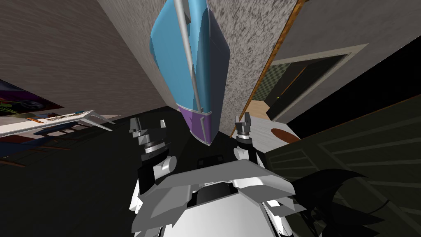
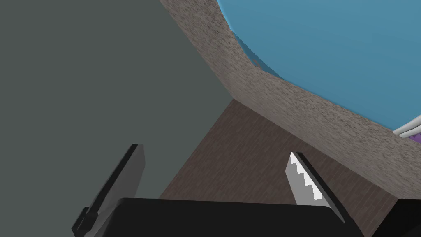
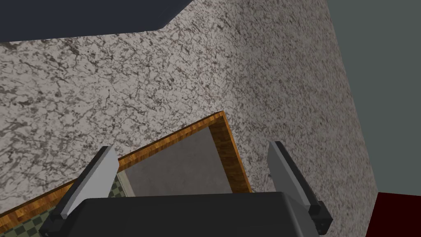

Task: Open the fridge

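L gripper (image 1: 149, 124), R gripper (image 1: 243, 120) both spread, empty. Fridge (image 1: 172, 53) appears shut. Rec.: square up to handle (image 1: 190, 61), grip fully before pull.

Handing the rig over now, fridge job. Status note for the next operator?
The blue fridge with a purple lower door stands straight ahead, doors apparently shut. Its long grey bar handle is untouched.
The left claw and right claw are both open and empty, one on either side of the fridge's lower end. The right claw faces the speckled grey wall beside it.
Done: approach.
Left: grip the handle, pull the door open.
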Motion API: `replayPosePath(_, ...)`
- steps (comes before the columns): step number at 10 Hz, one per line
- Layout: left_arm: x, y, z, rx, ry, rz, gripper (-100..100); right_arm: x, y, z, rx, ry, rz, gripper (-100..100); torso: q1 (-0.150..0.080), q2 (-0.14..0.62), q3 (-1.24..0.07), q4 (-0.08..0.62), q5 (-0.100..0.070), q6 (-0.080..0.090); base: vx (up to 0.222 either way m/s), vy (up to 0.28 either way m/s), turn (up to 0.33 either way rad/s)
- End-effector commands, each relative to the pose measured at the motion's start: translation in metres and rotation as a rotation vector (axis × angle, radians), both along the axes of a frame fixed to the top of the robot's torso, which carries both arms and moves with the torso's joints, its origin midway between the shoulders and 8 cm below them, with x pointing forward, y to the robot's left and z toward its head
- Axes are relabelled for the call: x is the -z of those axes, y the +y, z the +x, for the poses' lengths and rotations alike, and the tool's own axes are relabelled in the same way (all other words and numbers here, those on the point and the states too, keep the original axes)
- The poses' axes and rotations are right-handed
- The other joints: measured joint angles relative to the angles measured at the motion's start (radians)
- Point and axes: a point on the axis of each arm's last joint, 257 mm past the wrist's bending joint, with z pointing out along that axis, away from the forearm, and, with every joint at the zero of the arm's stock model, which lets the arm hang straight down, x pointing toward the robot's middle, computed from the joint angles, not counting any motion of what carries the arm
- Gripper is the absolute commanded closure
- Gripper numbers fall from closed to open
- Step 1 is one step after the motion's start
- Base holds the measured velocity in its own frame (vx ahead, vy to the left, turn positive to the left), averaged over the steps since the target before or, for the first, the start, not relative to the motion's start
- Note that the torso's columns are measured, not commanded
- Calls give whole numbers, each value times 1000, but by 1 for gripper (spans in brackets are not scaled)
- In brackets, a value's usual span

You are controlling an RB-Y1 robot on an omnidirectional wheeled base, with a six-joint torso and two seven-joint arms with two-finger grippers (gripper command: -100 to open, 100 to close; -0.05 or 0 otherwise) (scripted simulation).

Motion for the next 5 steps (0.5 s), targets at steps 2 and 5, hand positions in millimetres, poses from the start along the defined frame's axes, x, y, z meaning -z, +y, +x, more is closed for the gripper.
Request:
replayPosePath(2, 0, 0, 0, 0, 0, 0, 0, 0, 0, 0, 0, 0, 0, 0, 0, 104, -209, 105, 0, 0, 0, 0, 0)
replayPosePath(5, 0, 0, 0, 0, 0, 0, 0, 0, 0, 0, 0, 0, 0, 0, 0, 322, -644, 322, 0, 0, 0, 0, 0)
